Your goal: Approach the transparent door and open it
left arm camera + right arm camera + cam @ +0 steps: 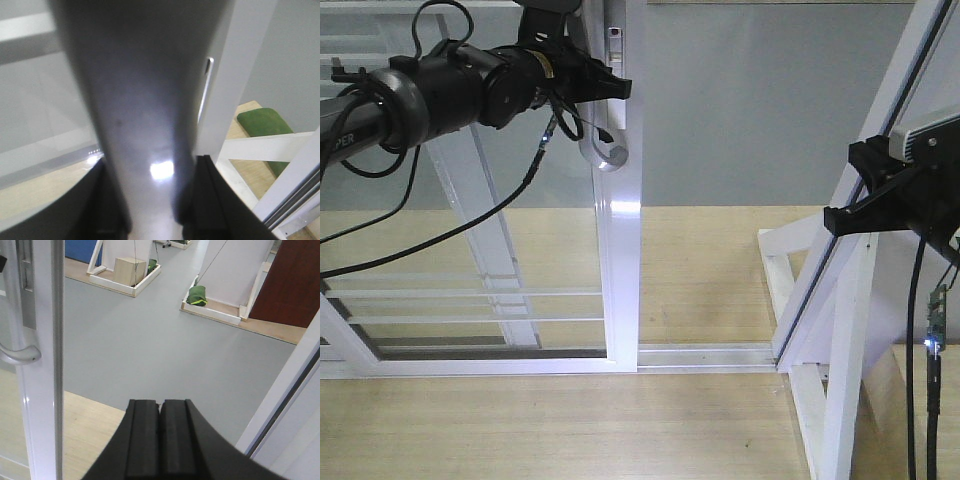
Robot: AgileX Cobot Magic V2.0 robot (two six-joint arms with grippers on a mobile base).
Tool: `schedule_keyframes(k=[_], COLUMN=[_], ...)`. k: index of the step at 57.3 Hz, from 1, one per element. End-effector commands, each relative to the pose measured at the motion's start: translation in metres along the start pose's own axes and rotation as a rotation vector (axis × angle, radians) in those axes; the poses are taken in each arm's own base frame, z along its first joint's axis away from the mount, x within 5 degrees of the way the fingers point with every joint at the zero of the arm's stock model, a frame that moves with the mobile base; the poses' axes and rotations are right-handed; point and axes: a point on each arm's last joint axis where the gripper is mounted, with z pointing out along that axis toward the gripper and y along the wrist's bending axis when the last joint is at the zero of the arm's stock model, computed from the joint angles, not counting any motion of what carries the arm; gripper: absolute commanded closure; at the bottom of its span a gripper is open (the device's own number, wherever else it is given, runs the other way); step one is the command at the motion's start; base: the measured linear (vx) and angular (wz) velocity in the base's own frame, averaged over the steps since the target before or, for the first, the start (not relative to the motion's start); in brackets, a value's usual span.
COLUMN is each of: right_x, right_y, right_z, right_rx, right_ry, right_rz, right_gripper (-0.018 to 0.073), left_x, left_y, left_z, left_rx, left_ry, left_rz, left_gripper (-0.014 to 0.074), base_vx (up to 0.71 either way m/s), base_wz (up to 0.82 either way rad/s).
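- The transparent door [620,260] stands left of centre, a gap to its right.
- Your left gripper [156,190] clamps its grey handle [610,155], top centre, to slide it.
- Your right gripper [160,407] waits at right, pinched shut, empty.

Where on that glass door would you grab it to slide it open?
The grey bar handle on the stile of the transparent door. Come at it from the front, jaws either side of its straight upright run, above the hooked end; the bar stands off the frame. The left gripper grips there.
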Motion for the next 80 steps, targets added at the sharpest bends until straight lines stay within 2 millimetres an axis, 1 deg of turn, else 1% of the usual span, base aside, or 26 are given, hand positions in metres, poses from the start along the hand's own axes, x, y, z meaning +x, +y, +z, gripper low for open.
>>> schedule_keyframes(k=[1,7,17,27,36,45,50,62,70,80], right_x=[-0.021,-0.021,-0.021,-0.021,-0.020,-0.020,-0.020,-0.020,-0.020,-0.019], right_y=[-0.004,-0.004,-0.004,-0.004,-0.004,-0.003,-0.003,-0.003,-0.003,-0.003], right_z=[-0.004,-0.004,-0.004,-0.004,-0.004,-0.003,-0.003,-0.003,-0.003,-0.002], right_rx=[0.014,0.014,0.013,0.013,0.013,0.011,0.011,0.011,0.011,0.011], right_ry=[-0.132,-0.132,-0.132,-0.133,-0.130,-0.125,-0.125,-0.125,-0.125,-0.123], right_rz=[-0.006,-0.006,-0.005,-0.004,-0.004,-0.002,-0.002,-0.001,-0.001,-0.001], right_gripper=[0.0565,0.0565,0.0565,0.0565,0.0565,0.0565,0.0565,0.0565,0.0565,0.0565], left_x=[-0.060,-0.062,-0.070,-0.075,-0.078,-0.084,-0.088,-0.092,-0.096,-0.102], left_y=[0.034,0.044,0.063,0.080,0.090,0.090,0.095,0.112,0.121,0.134], left_z=[-0.032,-0.036,-0.048,-0.061,-0.068,-0.076,-0.083,-0.096,-0.108,-0.128], left_rx=[-0.036,-0.058,-0.100,-0.153,-0.177,-0.187,-0.201,-0.247,-0.276,-0.326], left_ry=[-0.321,-0.322,-0.332,-0.321,-0.320,-0.336,-0.348,-0.346,-0.337,-0.334], left_rz=[0.007,0.000,-0.006,0.044,0.040,0.074,0.083,0.070,0.070,0.084], left_gripper=[0.0600,0.0600,0.0600,0.0600,0.0600,0.0600,0.0600,0.0600,0.0600,0.0600], base_vx=[0.00,0.00,0.00,0.00,0.00,0.00,0.00,0.00,0.00,0.00], base_wz=[0.00,0.00,0.00,0.00,0.00,0.02,0.02,0.00,0.00,0.00])
